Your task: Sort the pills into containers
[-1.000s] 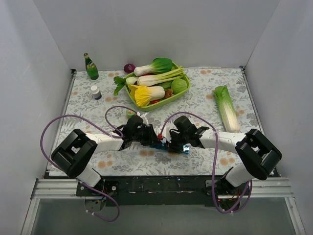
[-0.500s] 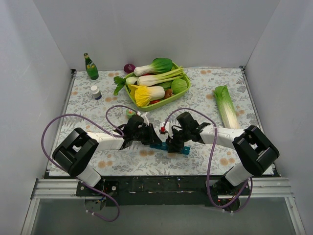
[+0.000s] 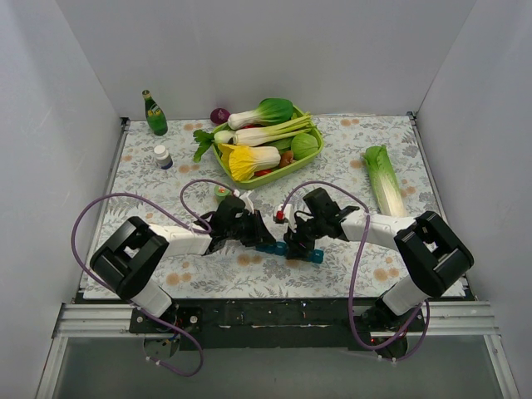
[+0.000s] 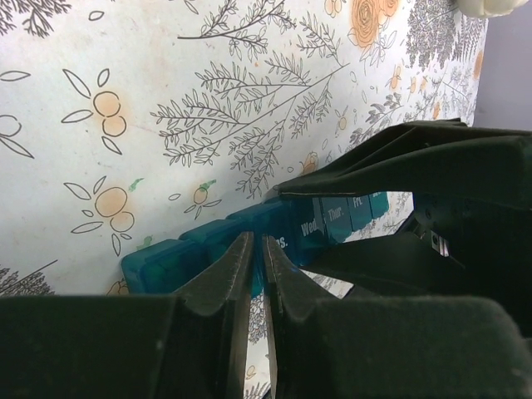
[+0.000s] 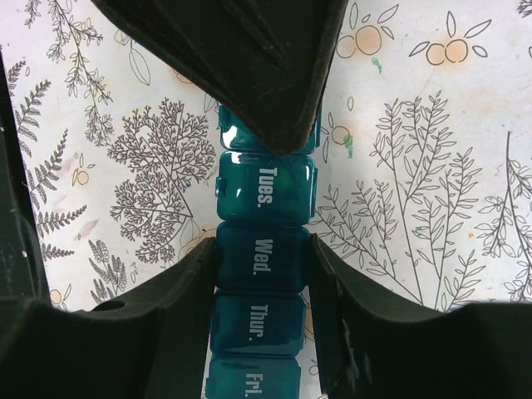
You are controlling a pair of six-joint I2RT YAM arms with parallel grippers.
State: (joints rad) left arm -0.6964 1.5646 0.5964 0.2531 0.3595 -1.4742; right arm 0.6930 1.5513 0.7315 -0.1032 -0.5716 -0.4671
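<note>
The containers (image 3: 314,256) are a teal strip of lidded compartments lying on the floral tablecloth between my two grippers. In the right wrist view the containers (image 5: 264,187) show closed lids marked Tues., Wed., Thur. and Fri. My right gripper (image 5: 263,253) is shut on the strip, one finger on each side of the Wed. compartment. My left gripper (image 4: 256,245) is shut, and its tips rest against the strip (image 4: 208,237) near the Tues. lid. In the top view the left gripper (image 3: 256,236) and the right gripper (image 3: 295,246) meet over the strip. No pills are visible.
A lime-green basket (image 3: 237,174) of vegetables stands at the back centre. A green soda bottle (image 3: 154,114) and a small white bottle (image 3: 163,156) are at the back left. A small green-capped bottle (image 3: 222,191) sits behind my left gripper. A napa cabbage (image 3: 386,183) lies at the right.
My right gripper has turned a little at the strip. My left gripper has barely moved.
</note>
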